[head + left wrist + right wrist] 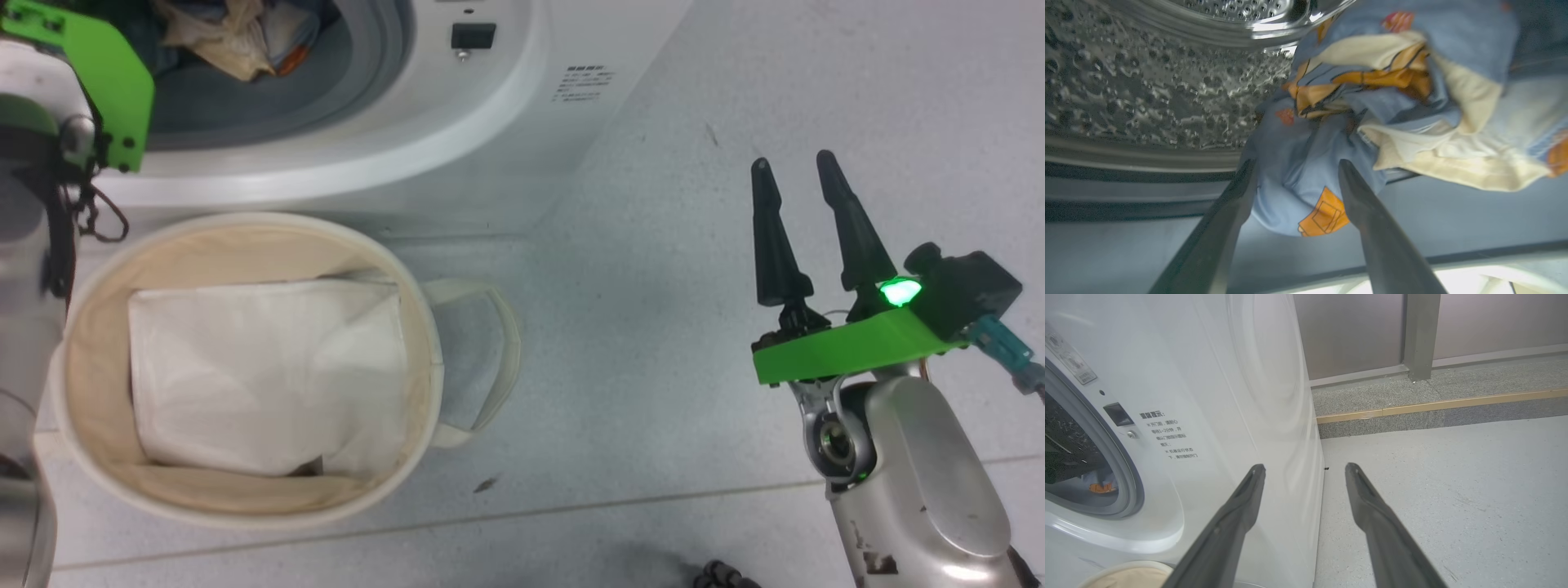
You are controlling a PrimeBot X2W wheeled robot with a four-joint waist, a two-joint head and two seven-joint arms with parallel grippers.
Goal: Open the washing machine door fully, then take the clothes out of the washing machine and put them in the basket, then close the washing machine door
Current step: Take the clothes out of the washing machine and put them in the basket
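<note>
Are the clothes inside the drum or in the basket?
In the drum: the clothes lie beside its perforated steel wall. The basket holds a plain white sheet.

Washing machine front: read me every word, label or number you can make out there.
"温馨提示:" is the heading of the printed notice on the washing machine, right of its opening.
Smaller Chinese lines under that heading: too small to read reliably.
Sticker above the opening: blurred, unreadable.

Glossy washing machine (1241, 375) shell, shiny steel drum (1147, 94), soft cloth clothes (1298, 163), canvas basket (90, 343).
</note>
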